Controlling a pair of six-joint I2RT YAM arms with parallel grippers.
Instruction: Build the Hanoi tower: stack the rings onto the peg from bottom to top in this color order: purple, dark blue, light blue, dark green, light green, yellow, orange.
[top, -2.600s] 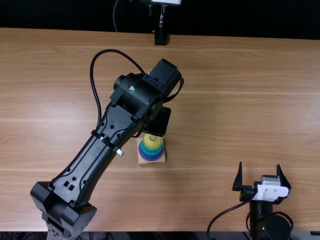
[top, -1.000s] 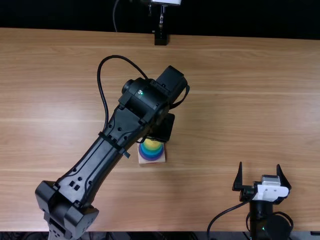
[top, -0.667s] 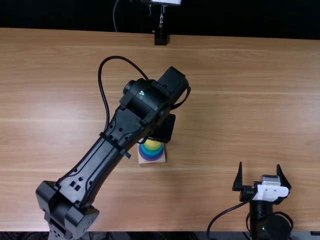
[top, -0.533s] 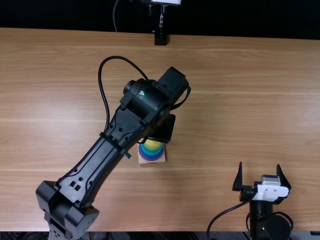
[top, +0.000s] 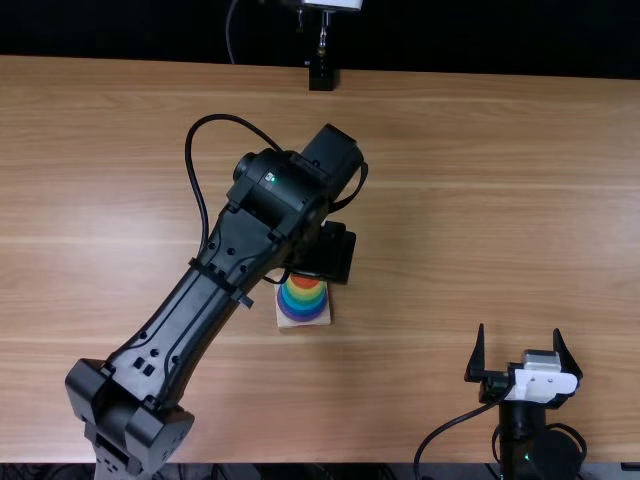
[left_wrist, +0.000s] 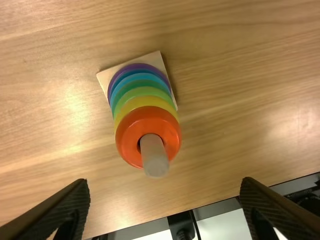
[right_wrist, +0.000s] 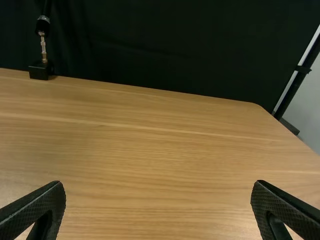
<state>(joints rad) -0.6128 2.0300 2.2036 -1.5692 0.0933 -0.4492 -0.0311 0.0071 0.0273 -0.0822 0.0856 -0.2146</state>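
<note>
Centrally in the top view, a tapered stack of coloured rings, orange ring uppermost, sits on a square, pale wooden base just below the black left gripper, whose fingers stand apart. The black left arm slants up from lower left. At lower right, the black right gripper is spread.

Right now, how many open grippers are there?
2. The left gripper is open above the ring stack; the right gripper is open at the near right of the table.
</note>
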